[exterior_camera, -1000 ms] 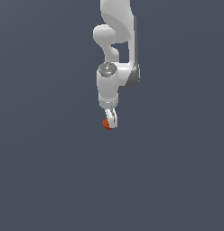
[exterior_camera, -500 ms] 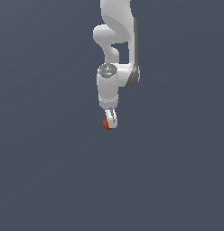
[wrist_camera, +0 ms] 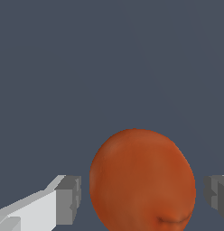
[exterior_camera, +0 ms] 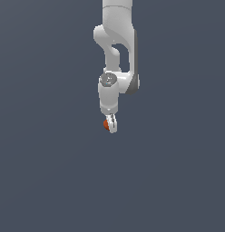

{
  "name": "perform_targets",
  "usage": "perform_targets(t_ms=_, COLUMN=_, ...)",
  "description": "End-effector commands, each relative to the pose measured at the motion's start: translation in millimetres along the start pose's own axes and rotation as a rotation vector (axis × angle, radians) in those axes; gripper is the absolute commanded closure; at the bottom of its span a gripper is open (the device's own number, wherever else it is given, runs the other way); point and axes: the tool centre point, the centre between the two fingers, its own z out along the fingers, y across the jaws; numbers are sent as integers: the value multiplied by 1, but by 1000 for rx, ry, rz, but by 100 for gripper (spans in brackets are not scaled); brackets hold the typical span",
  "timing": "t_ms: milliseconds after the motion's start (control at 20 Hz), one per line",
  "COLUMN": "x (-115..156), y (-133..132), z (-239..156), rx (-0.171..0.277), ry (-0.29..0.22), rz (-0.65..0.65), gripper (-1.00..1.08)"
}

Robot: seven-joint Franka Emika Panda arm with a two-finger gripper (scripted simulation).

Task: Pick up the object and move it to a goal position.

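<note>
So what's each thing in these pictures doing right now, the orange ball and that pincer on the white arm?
Orange ball: whole, sitting between the two pincer fingers, a narrow gap showing on each side in the wrist view.
Pincer: open, fingers either side of the ball, not touching it.
White arm: hanging from above, its pincer end lowest, right at the ball.

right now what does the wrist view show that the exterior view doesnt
Only the wrist view shows gaps between the grey pads and the ball on both sides, plus a faint crease low on its skin. Only the exterior view shows the white arm hanging down over the plain grey floor. Both show the orange-red ball between the end effector's fingers, not yet clamped.
</note>
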Motion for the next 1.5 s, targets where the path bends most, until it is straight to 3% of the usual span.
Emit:
perform_targets(t_ms=0, x=0, y=0, z=6, rx=1, ry=0, rz=1, gripper=-92)
perform_targets(t_ms=150, x=0, y=-1, z=9, rx=1, ry=0, rz=1, gripper=-92)
perform_targets(t_ms=200, x=0, y=-1, z=9, rx=1, ry=0, rz=1, gripper=108)
perform_targets(t_ms=900, x=-4, y=-1, z=5, rx=3, ry=0, rz=1, gripper=108)
perform_targets(t_ms=1450, x=-58, y=-4, z=-32, rx=3, ry=0, rz=1, gripper=108)
